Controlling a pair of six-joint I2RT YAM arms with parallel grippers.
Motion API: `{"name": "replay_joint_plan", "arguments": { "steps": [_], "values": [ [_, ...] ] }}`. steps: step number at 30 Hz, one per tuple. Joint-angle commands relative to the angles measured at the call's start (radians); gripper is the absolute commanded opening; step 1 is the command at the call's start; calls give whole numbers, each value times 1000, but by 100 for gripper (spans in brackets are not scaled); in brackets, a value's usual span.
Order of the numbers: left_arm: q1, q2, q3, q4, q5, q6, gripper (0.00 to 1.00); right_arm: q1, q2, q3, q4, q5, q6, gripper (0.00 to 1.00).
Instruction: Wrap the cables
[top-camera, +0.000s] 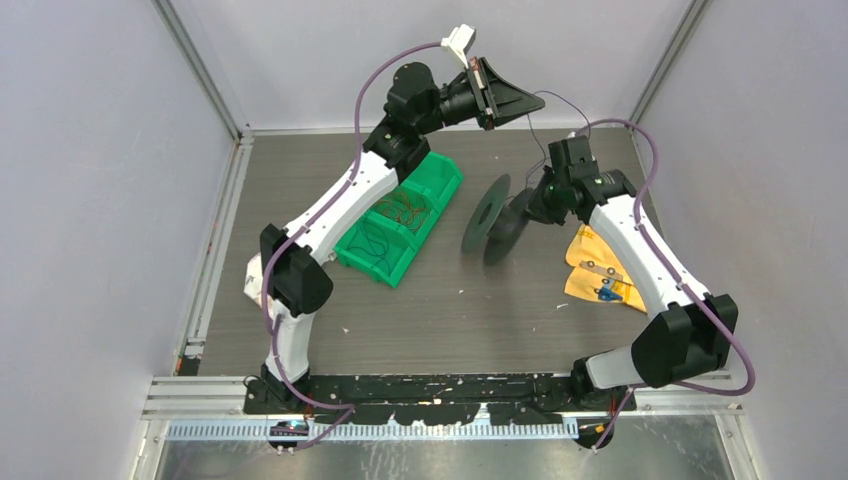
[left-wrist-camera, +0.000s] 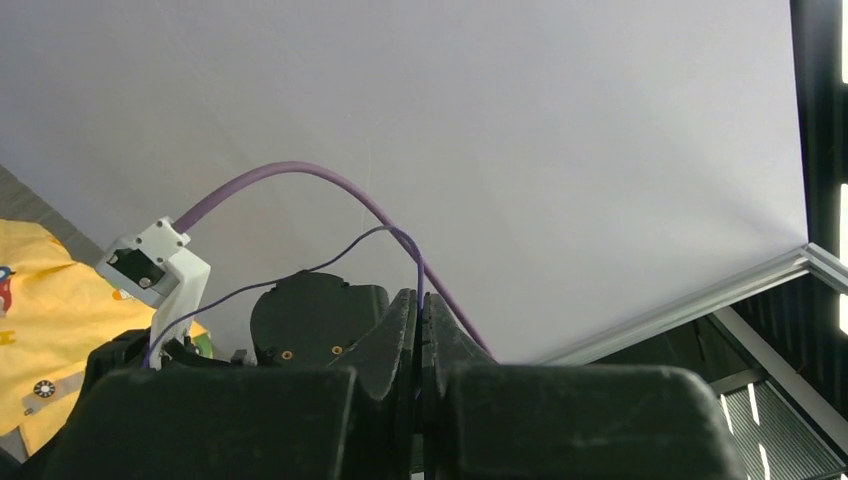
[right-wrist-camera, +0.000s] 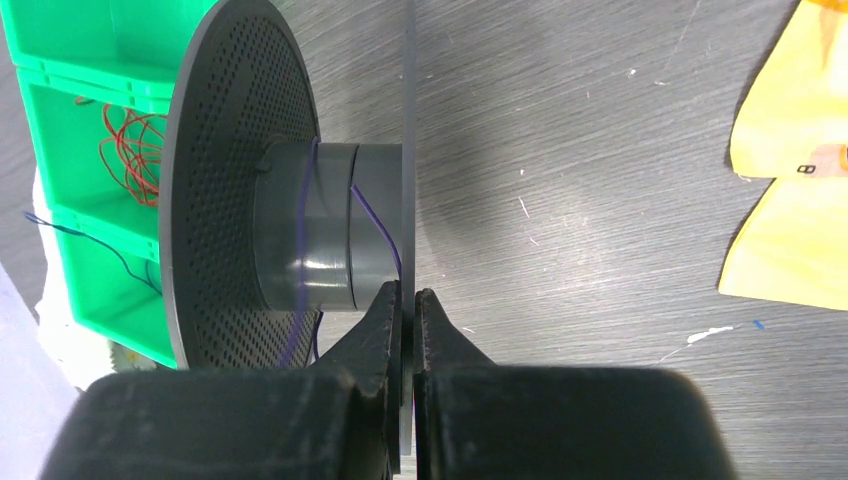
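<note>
My left gripper (top-camera: 538, 100) is raised high at the back, shut on a very thin dark-purple cable (left-wrist-camera: 419, 275). The cable's pinched end sits between the jaws (left-wrist-camera: 421, 300) and arcs away to the left. In the top view that cable (top-camera: 566, 104) runs from the fingertips toward the right arm. My right gripper (top-camera: 522, 212) is low over the table, shut on one thin flange of the black spool (top-camera: 487, 215). In the right wrist view the jaws (right-wrist-camera: 408, 300) clamp the flange edge. A few turns of the cable (right-wrist-camera: 308, 230) lie around the grey hub (right-wrist-camera: 330, 225).
A green divided bin (top-camera: 440, 180) lies left of the spool, holding loose red (right-wrist-camera: 135, 160) and dark wires (right-wrist-camera: 100, 240). Yellow bags (top-camera: 595, 270) lie under the right arm. Grey walls and a metal frame enclose the table.
</note>
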Motion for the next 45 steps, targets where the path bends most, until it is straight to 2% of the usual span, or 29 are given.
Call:
{"name": "replay_joint_plan", "arguments": {
  "steps": [1, 14, 21, 26, 30, 35, 45],
  "values": [
    [2, -7, 34, 89, 3, -32, 1, -36, -57, -70, 149, -71, 88, 1],
    [2, -52, 12, 127, 30, -47, 0, -88, 19, -43, 203, -128, 119, 1],
    [1, -116, -193, 179, 68, -23, 0, -134, 37, 33, 199, -172, 137, 1],
    [2, -130, -287, 229, 144, -27, 1, -149, 13, 12, 198, -169, 140, 1],
    [3, -153, -377, 244, 148, -28, 0, -167, -18, -9, 188, -155, 130, 1],
    [5, -193, -456, 158, 107, 49, 0, -197, -59, 1, 148, -113, 89, 1],
    [5, -248, -590, 235, 224, 47, 1, -314, -62, 0, 125, -117, 44, 1]
  ]
}}
